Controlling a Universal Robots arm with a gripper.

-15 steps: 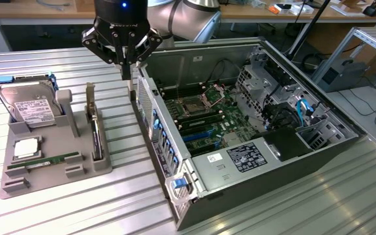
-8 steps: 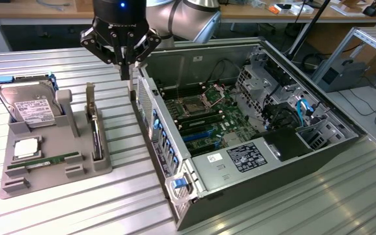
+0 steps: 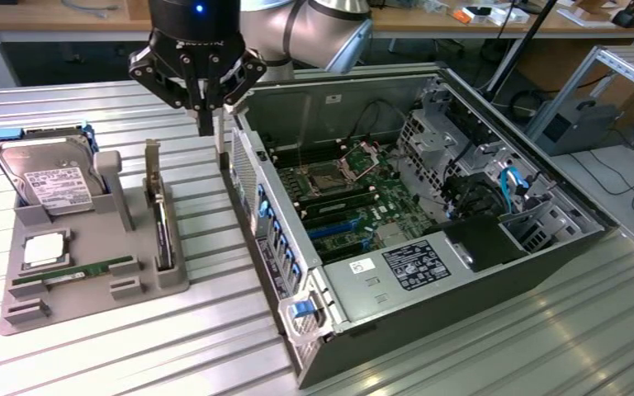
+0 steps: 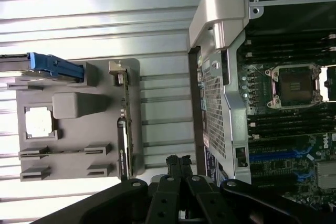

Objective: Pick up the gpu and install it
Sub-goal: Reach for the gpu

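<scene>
Hanging with gripper [image 3: 205, 128] closed on nothing just beside the computer case [image 3: 253, 177], apart from the gpu [image 3: 163, 231] standing on edge in the grey holder [image 3: 86, 289]; probably light, stiff, fragile, so best pinched along its bare upper edge.

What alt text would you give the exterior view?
The arm's shut gripper, holding nothing, hangs above the gap between a grey parts tray and an open computer case on a ribbed metal table. The gpu stands on edge in the tray, untouched, near a hard drive and a memory stick.
</scene>
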